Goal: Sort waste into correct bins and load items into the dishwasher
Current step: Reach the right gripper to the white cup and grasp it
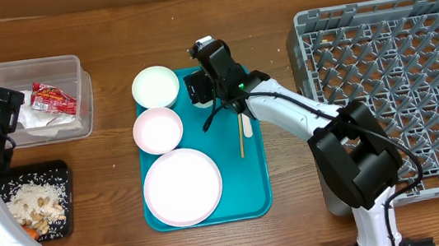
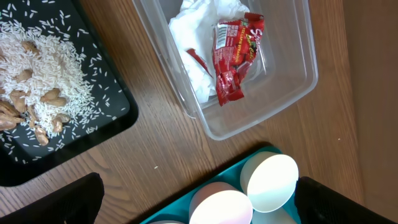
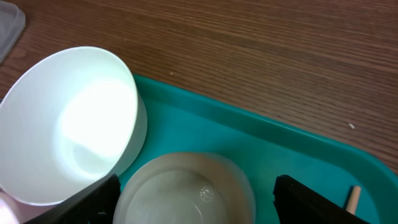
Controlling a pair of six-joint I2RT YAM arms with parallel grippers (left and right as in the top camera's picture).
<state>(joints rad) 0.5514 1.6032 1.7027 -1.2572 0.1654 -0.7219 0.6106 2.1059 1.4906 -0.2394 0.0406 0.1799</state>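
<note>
A small white cup (image 3: 186, 186) stands upside down at the back of the teal serving tray (image 3: 261, 140). My right gripper (image 3: 200, 198) is open astride it; the right finger stands clear of the cup. Beside it are two white bowls (image 1: 155, 86) (image 1: 157, 130), a large plate (image 1: 182, 187) and a thin wooden stick (image 1: 241, 137). My left gripper (image 2: 202, 208) hangs open and empty over the table, by the clear tub (image 2: 280, 93). The tub holds white napkins (image 2: 193, 31) and a red wrapper (image 2: 233, 56). Rice scraps (image 1: 34, 202) and a carrot (image 1: 31, 233) lie on the black tray (image 1: 61, 228).
The grey dish rack (image 1: 397, 78) with its peg lattice fills the right side of the table. The right arm reaches from the front across to the teal tray. The left arm's base stands at the front left corner.
</note>
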